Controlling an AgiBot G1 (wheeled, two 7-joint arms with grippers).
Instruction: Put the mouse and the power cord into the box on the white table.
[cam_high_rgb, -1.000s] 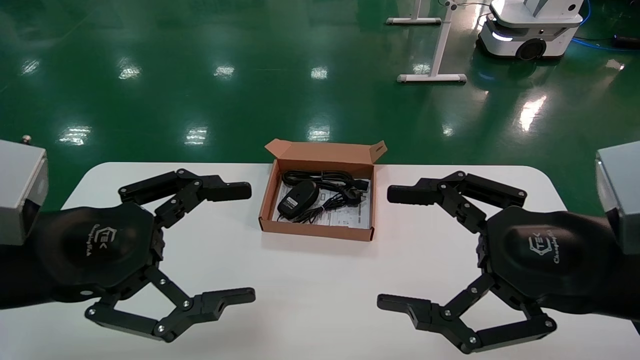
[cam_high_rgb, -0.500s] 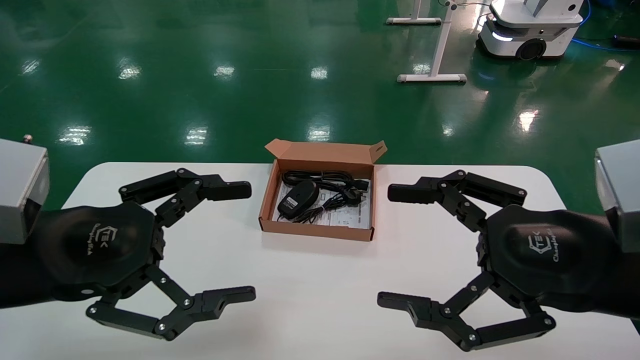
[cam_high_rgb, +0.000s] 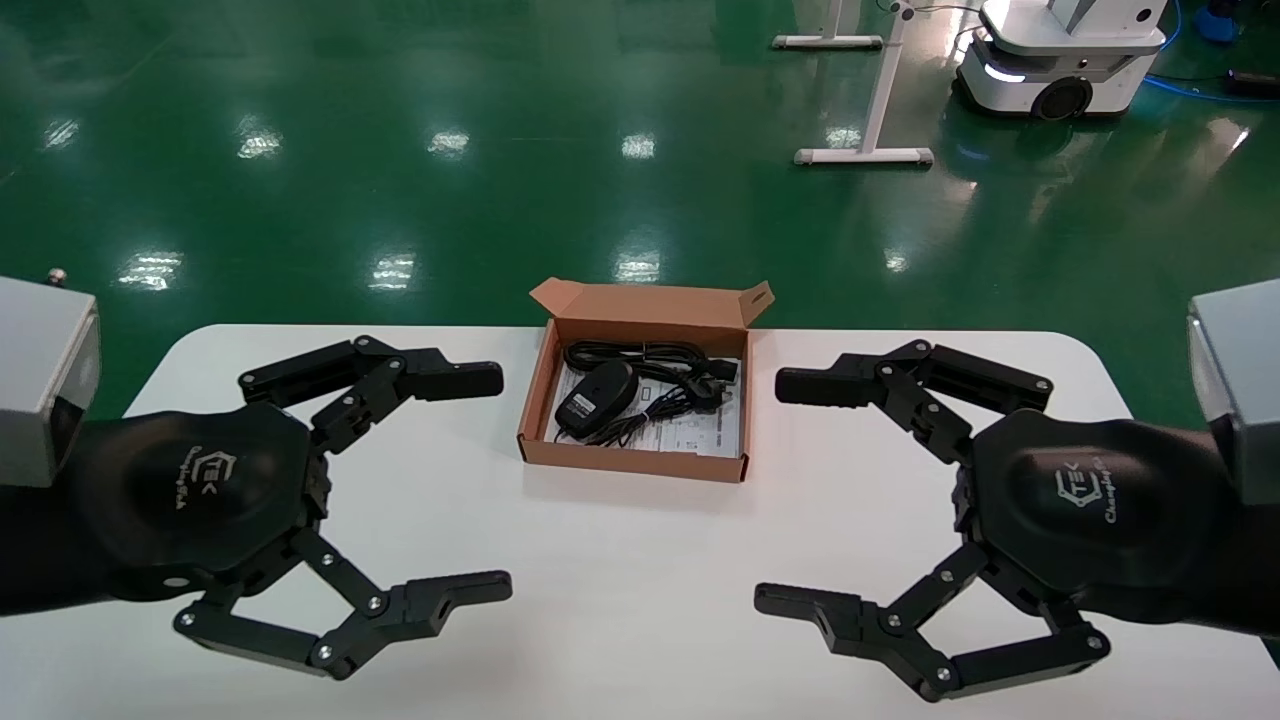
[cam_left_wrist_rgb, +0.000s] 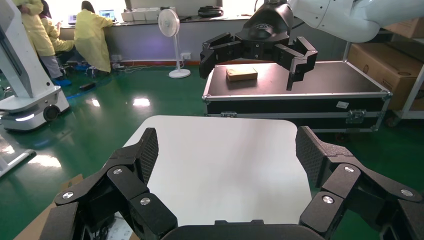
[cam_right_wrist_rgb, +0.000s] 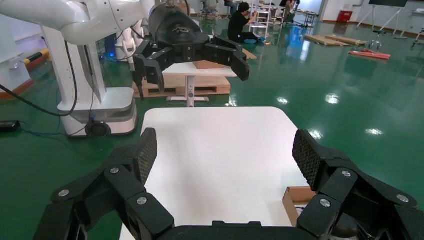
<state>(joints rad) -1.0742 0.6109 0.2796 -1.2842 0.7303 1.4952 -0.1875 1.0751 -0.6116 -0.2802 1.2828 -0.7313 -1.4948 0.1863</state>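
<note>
The brown cardboard box (cam_high_rgb: 560, 452) stands open at the far middle of the white table (cam_high_rgb: 640, 560), its flap lid raised behind it. Inside it, on a printed paper sheet, lie the black mouse (cam_high_rgb: 594, 393) and the coiled black power cord (cam_high_rgb: 660, 362) with its plug (cam_high_rgb: 718, 372). My left gripper (cam_high_rgb: 480, 485) hovers open over the table to the left of the box, with nothing between its fingers. My right gripper (cam_high_rgb: 795, 495) hovers open to the right of the box, also holding nothing. A corner of the box (cam_right_wrist_rgb: 295, 194) shows in the right wrist view.
Green floor surrounds the table. A white wheeled robot base (cam_high_rgb: 1060, 60) and a white stand leg (cam_high_rgb: 865, 155) are far behind at the right. In the left wrist view a black case (cam_left_wrist_rgb: 295, 90) stands beyond the table's end.
</note>
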